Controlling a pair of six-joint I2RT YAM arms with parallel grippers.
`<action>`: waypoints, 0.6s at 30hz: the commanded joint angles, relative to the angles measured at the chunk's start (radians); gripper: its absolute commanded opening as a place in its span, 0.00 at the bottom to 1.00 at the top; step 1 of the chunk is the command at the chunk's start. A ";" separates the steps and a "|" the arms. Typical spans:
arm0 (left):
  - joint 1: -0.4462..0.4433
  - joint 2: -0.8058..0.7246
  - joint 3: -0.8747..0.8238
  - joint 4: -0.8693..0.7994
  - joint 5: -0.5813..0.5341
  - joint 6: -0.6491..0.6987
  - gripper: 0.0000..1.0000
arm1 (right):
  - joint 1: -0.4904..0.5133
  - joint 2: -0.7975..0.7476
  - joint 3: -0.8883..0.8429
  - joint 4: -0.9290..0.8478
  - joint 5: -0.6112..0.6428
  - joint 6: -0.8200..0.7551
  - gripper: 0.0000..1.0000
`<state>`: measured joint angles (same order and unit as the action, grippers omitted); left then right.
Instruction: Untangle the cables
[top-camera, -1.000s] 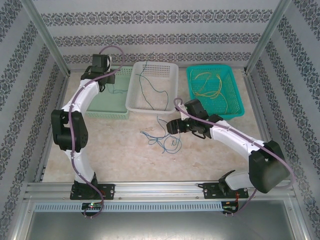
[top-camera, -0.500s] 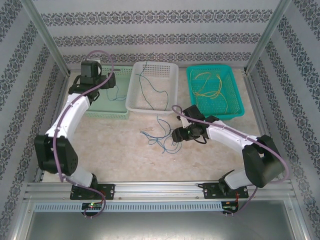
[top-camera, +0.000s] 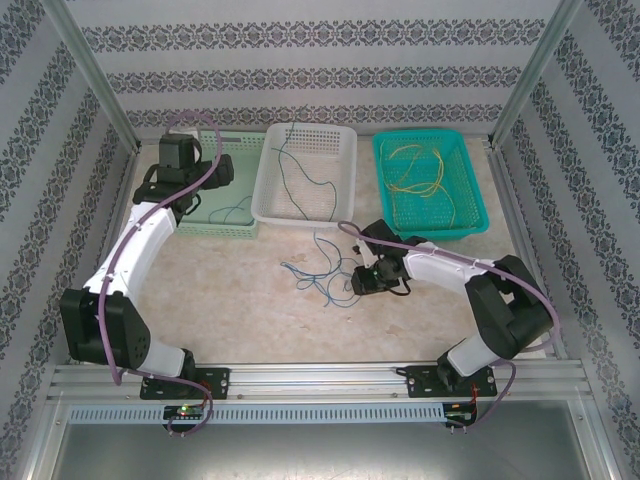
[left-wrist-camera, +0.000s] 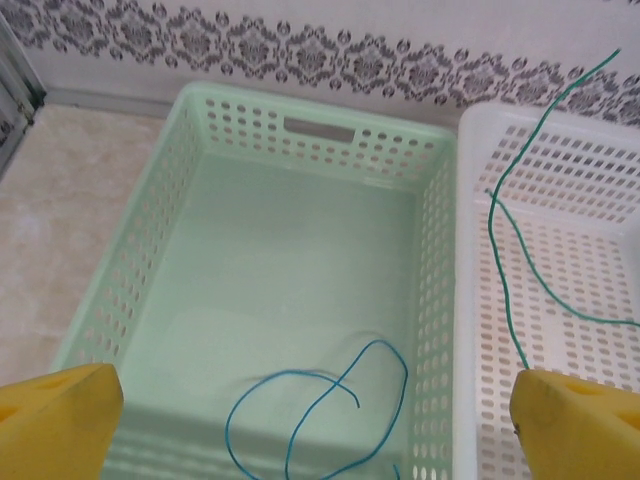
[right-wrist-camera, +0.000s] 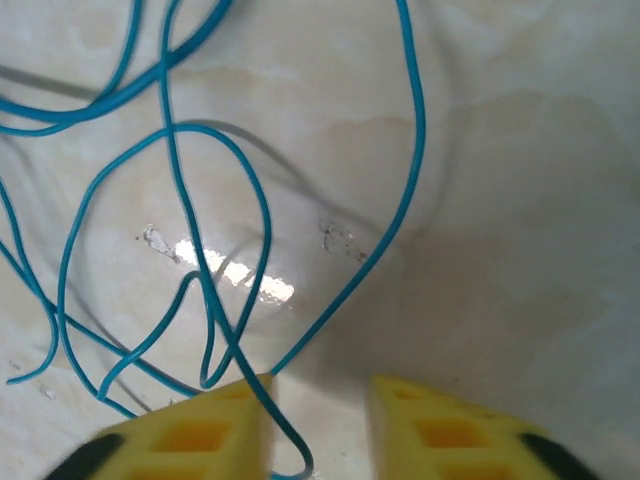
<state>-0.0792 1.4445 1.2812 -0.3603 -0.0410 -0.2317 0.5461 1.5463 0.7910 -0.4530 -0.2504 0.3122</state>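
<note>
Beige marbled tabletop (top-camera: 230, 300): tangle of thin blue wires (top-camera: 322, 272) not yet sorted. Already binned: thin yellow wires (top-camera: 418, 168) in teal plastic basket (top-camera: 476, 205), green wires (top-camera: 300, 185) in white plastic basket (top-camera: 290, 220), one blue wire (left-wrist-camera: 404, 375) in pale green basket (left-wrist-camera: 140, 250). Left gripper (left-wrist-camera: 318, 425) spread wide, empty; right gripper (right-wrist-camera: 320, 420) parted at tangle.

Blue cables (top-camera: 322, 272) loop over a beige marbled table (right-wrist-camera: 500, 150) just ahead of the right pincer (right-wrist-camera: 318, 420) and its yellow fingers (right-wrist-camera: 190, 435). Ahead of the yellow-fingered left pincer (left-wrist-camera: 318, 405), a mint-green basket (left-wrist-camera: 140, 250) holds a blue cable (left-wrist-camera: 404, 372) beside a white basket (left-wrist-camera: 520, 115) crossed by a green cable (left-wrist-camera: 504, 260). Beyond the right pincer, yellow cables (top-camera: 415, 170) lie in a teal basket (top-camera: 478, 215) under white wallpaper (top-camera: 320, 40) banded with grey damask.
</note>
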 joint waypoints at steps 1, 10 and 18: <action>-0.007 -0.018 -0.017 -0.014 -0.002 -0.039 1.00 | 0.008 -0.021 0.009 0.012 0.006 -0.004 0.13; -0.017 -0.085 -0.109 0.042 0.077 -0.041 1.00 | 0.015 -0.262 0.090 -0.106 -0.029 -0.017 0.00; -0.122 -0.210 -0.228 0.145 0.149 -0.023 1.00 | 0.014 -0.435 0.283 -0.203 -0.133 -0.028 0.00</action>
<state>-0.1623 1.2781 1.0580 -0.2962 0.0605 -0.2630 0.5480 1.1469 1.0130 -0.5980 -0.3279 0.3042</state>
